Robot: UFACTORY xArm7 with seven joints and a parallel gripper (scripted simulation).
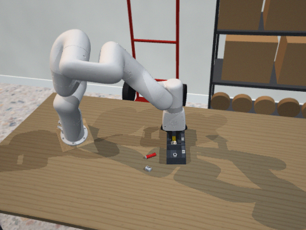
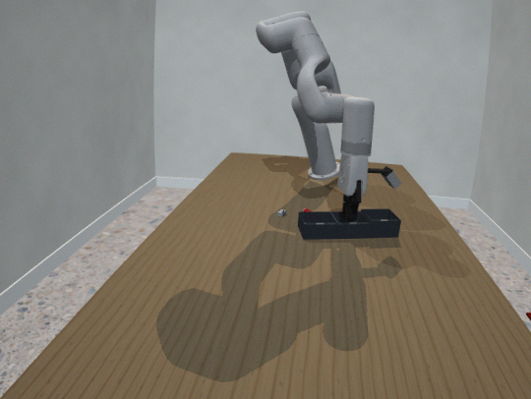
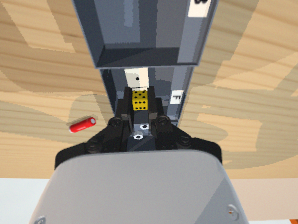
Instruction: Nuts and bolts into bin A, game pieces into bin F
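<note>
— One yellow die (image 3: 140, 99) sits clamped between my fingers; my gripper (image 3: 139, 93) is closed on it, lowered into the dark bin row (image 2: 349, 228) on the wooden table (image 1: 113, 192).

— Which compartment are you over?

— The middle one, beside the white label reading F (image 3: 176, 96). A white game piece (image 3: 136, 77) lies on the floor of that compartment just beyond the die.

— And the rest of the row?

— Seen from the top camera, the nearest compartment holds a grey nut (image 1: 174, 154). The compartment past mine, in the wrist view, carries a white label (image 3: 201, 7) I cannot read fully.

— What lies outside the bins?

— A red cylinder (image 1: 150, 155) rests on the table just beside the row. A small grey metal piece (image 1: 148, 169) lies near it, closer to the top camera, apart from the bins.
</note>
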